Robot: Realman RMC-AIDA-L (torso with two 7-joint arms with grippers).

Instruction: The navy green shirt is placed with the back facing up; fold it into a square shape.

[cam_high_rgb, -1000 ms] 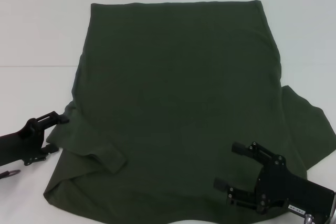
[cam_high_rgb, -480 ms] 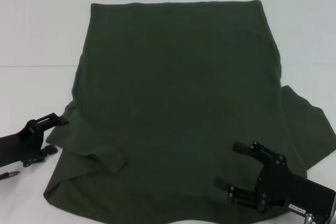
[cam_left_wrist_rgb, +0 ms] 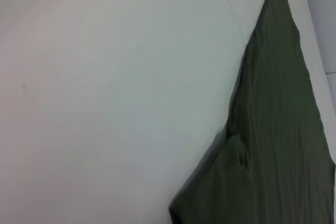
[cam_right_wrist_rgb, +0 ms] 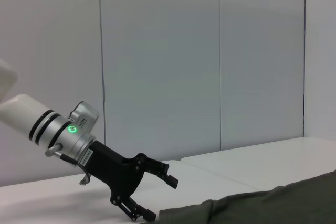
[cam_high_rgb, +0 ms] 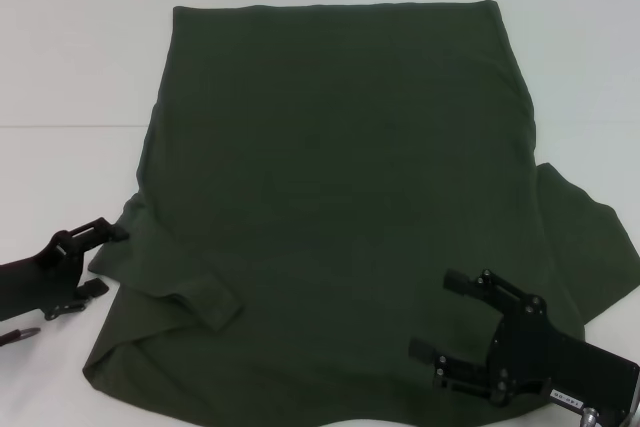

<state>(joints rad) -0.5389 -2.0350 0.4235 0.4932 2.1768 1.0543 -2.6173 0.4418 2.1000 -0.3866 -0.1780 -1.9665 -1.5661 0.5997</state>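
The navy green shirt (cam_high_rgb: 330,167) lies flat on the white table (cam_high_rgb: 70,67), plain side up. Its left sleeve (cam_high_rgb: 200,297) is folded inward onto the body, while the right sleeve (cam_high_rgb: 590,257) is spread out. My left gripper (cam_high_rgb: 103,260) is open at the shirt's lower left edge, over the table just beside the cloth. It also shows in the right wrist view as the left gripper (cam_right_wrist_rgb: 160,199), open, next to the shirt's edge (cam_right_wrist_rgb: 273,203). My right gripper (cam_high_rgb: 437,317) hovers open above the shirt's lower right part. The left wrist view shows the shirt's edge (cam_left_wrist_rgb: 273,145).
The white table (cam_left_wrist_rgb: 105,103) extends around the shirt on the left and far sides. A seam in the table surface (cam_high_rgb: 60,126) runs at the left. Grey wall panels (cam_right_wrist_rgb: 210,51) stand behind the table.
My left gripper has drifted slightly down and back toward the table's near edge. The right gripper and the shirt have not moved.
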